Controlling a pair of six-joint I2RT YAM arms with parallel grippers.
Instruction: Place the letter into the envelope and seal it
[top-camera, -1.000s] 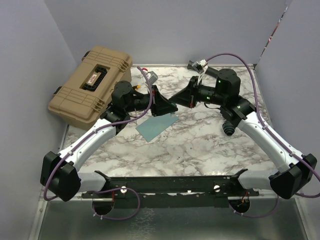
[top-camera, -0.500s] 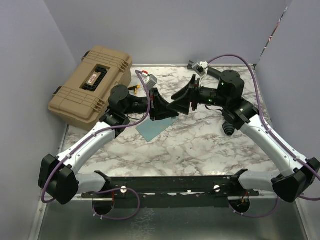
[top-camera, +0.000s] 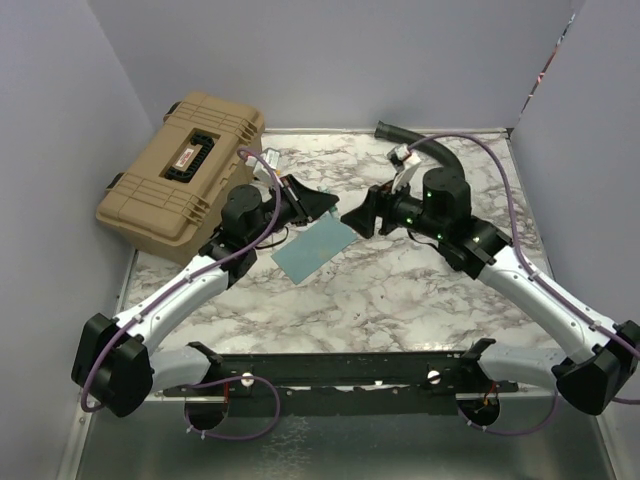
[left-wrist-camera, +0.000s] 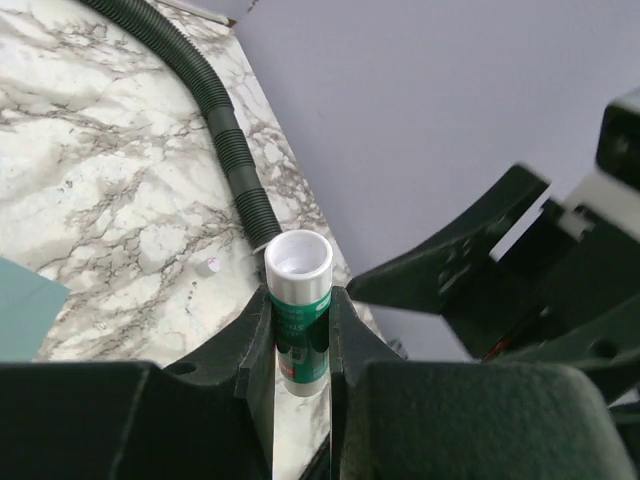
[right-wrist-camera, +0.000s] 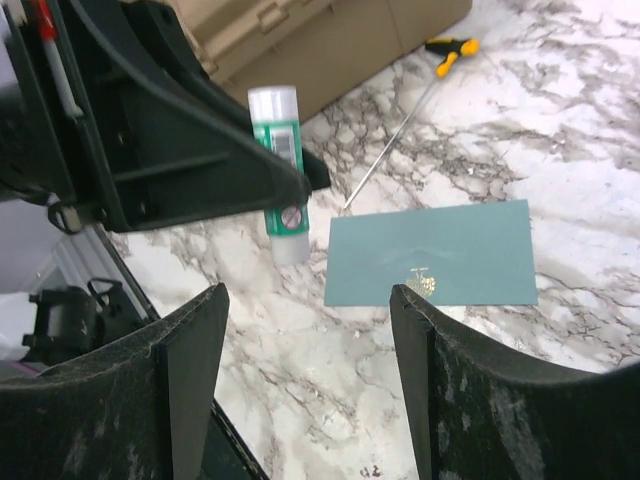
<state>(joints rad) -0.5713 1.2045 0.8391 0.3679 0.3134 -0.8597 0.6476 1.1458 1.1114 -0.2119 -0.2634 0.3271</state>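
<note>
The envelope (top-camera: 315, 250) lies flat mid-frame on the desk (top-camera: 400, 290), no letter showing, likely inside, so sealing seems left; the left claw (left-wrist-camera: 300, 322) grips a glue stick (left-wrist-camera: 298, 285), the right claw (right-wrist-camera: 308, 300) gapes open.

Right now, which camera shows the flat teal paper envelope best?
The right wrist view: the teal envelope lies flat, nearly whole and close. The top view shows it small; the left wrist catches only a corner.
</note>
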